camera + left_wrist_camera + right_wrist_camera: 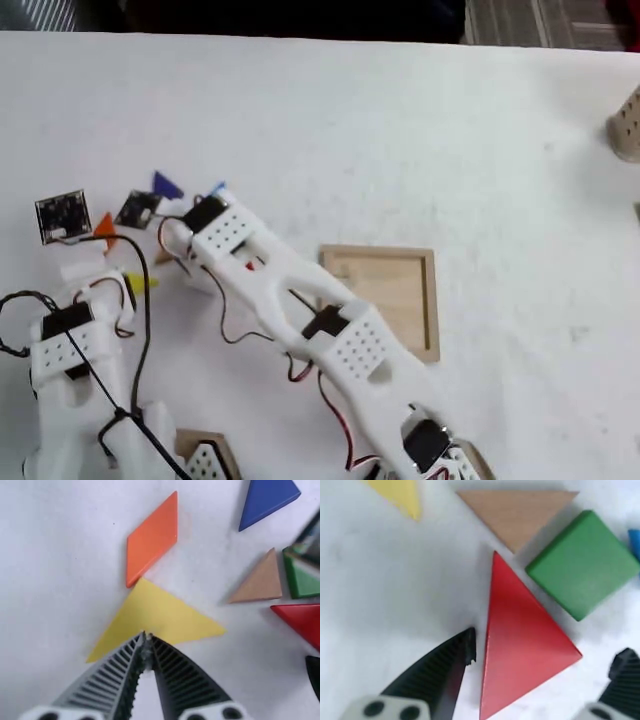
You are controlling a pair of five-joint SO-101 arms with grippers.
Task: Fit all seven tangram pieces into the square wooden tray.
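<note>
Grippers over loose tangram pieces
Left gripper: jaws closed, empty, tips at the yellow triangle; right gripper: jaws wide apart astride the red triangle, not gripping

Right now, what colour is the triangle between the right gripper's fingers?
The triangle is red, clearest in right wrist view.

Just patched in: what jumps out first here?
The right gripper stands open astride the red triangle, beside the green square. The left gripper is shut, its tips at the edge of the yellow triangle. The square wooden tray lies apart from the pieces, none visible inside.
</note>
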